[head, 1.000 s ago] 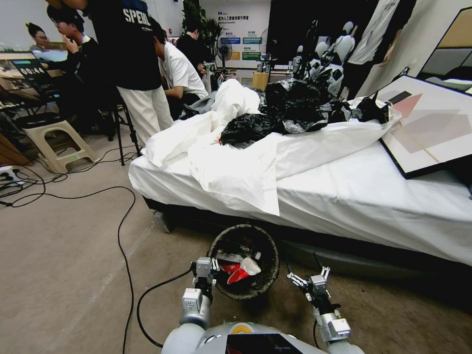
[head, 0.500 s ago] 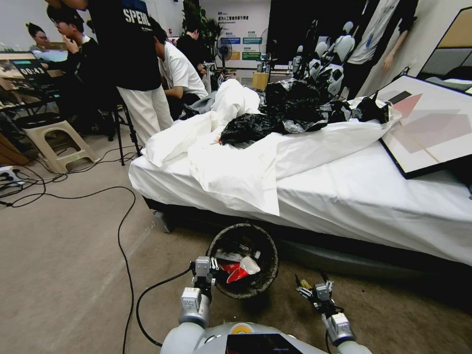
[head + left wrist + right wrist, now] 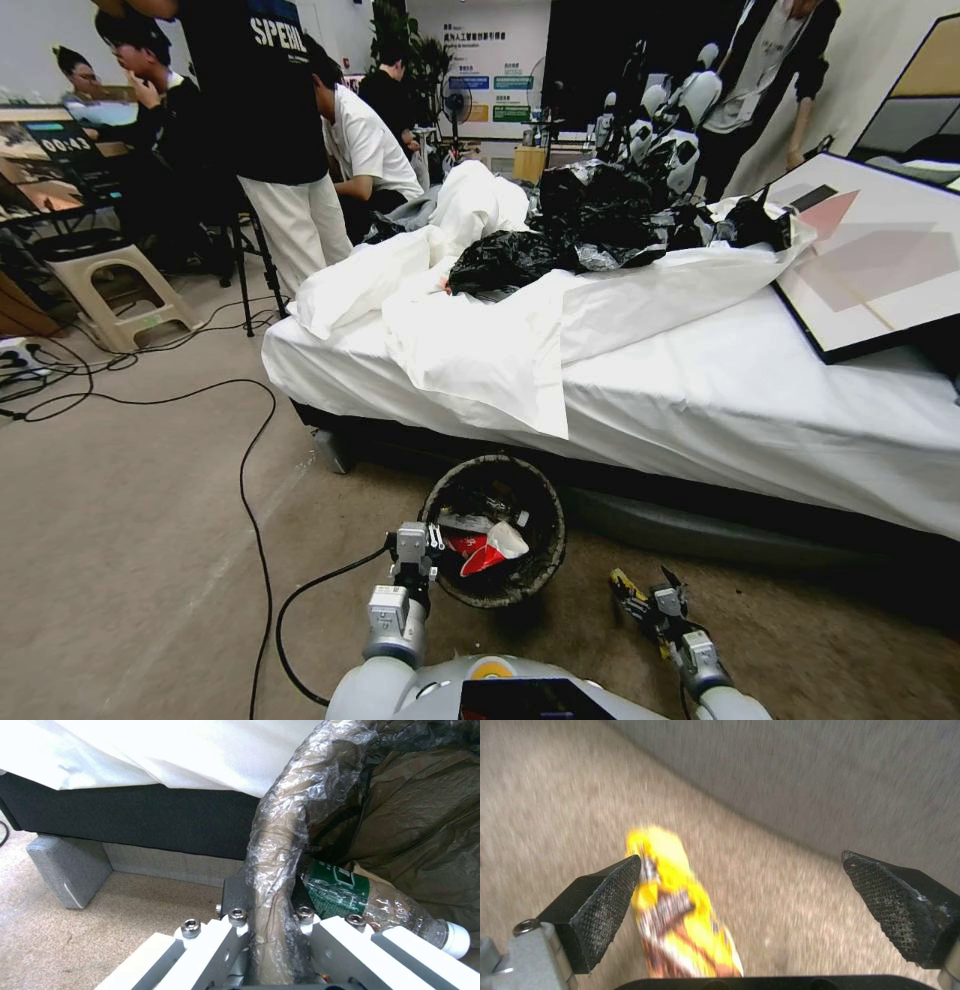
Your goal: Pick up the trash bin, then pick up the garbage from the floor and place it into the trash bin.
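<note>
One trash bin [image 3: 492,530], one yellow wrapper [image 3: 680,911], one bottle [image 3: 395,907], two pincers.

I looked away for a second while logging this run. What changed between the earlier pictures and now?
The right tool came down toward the floor and now sits open around the yellow snack wrapper, one finger beside it, not yet closed. The left tool stayed clamped on the trash bin rim; the bin and the litter inside did not move.
</note>
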Available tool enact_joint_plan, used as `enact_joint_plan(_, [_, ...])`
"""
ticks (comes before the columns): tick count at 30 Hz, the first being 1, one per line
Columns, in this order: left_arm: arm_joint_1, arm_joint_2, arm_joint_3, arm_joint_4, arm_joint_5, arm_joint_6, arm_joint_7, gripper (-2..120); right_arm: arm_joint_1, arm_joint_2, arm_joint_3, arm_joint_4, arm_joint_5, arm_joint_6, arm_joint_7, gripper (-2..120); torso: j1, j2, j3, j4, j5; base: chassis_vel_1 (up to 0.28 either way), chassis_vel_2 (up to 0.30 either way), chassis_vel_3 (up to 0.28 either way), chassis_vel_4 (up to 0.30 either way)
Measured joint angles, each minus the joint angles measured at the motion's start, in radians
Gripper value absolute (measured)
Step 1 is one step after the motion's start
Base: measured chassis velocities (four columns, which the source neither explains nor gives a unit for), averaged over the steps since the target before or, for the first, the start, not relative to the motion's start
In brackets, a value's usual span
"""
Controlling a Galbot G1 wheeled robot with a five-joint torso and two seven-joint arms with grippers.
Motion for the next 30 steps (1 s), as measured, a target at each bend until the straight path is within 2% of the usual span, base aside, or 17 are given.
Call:
enact_joint_plan(17, [0.001, -0.002, 0.006, 0.004, 0.007, 0.001, 0.0, 0, 0.051, 0.023, -0.02, -0.127, 0.009, -0.003, -0.075, 99, 0.0, 0.0, 0.0, 0.0, -0.0001, 0.0, 0.0, 0.0, 0.0])
enact_joint_plan(22, [0.001, -0.001, 0.005, 0.003, 0.007, 0.001, 0.0, 0, 0.056, 0.029, -0.02, -0.154, 0.002, 0.007, -0.106, 80, 0.0, 0.0, 0.0, 0.0, -0.0001, 0.0, 0.0, 0.0, 0.0])
enact_joint_plan(23, [0.001, -0.001, 0.005, 0.003, 0.007, 0.001, 0.0, 0, 0.056, 0.029, -0.02, -0.154, 0.002, 0.007, -0.106, 80, 0.0, 0.0, 0.0, 0.0, -0.0001, 0.0, 0.0, 0.0, 0.0])
enact_joint_plan(30, [-0.002, -0.004, 0.008, 0.003, 0.007, 0.001, 0.0, 0, 0.047, 0.031, -0.015, -0.142, 0.003, 0.011, -0.115, 50, 0.0, 0.0, 0.0, 0.0, -0.0002, 0.0, 0.0, 0.0, 0.0])
